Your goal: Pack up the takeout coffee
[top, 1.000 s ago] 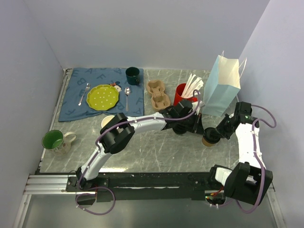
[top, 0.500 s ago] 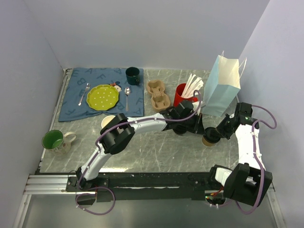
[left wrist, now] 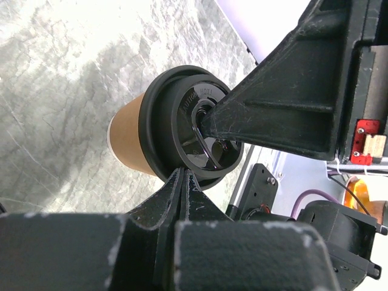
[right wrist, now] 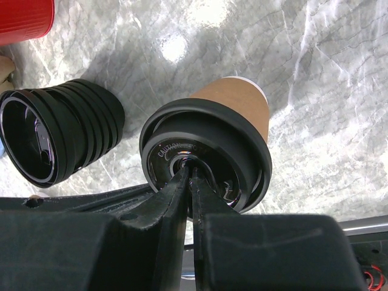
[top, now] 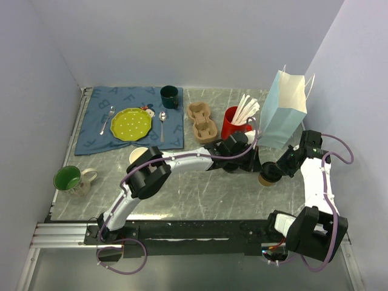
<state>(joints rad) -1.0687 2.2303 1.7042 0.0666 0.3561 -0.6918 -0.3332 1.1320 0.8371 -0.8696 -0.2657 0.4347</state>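
Cup: takeout coffee point(top: 265, 178), smooth brown kraft paper under a round glossy black plastic lid, stood on the veined marble worktop point(top: 200, 188) near a pale-blue paper bag point(top: 284, 112) | left claw point(left wrist: 182, 174) was closed, tip at the lid rim | right claw point(right wrist: 190, 173) fingers sat nearly together on the lid centre, grip unclear

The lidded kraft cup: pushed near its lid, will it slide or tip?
Probably tip: the cup narrows toward its base, under a wider black lid. Pushed low, it may slide on the glossy stone table. Its paper wall would likely dent if squeezed.
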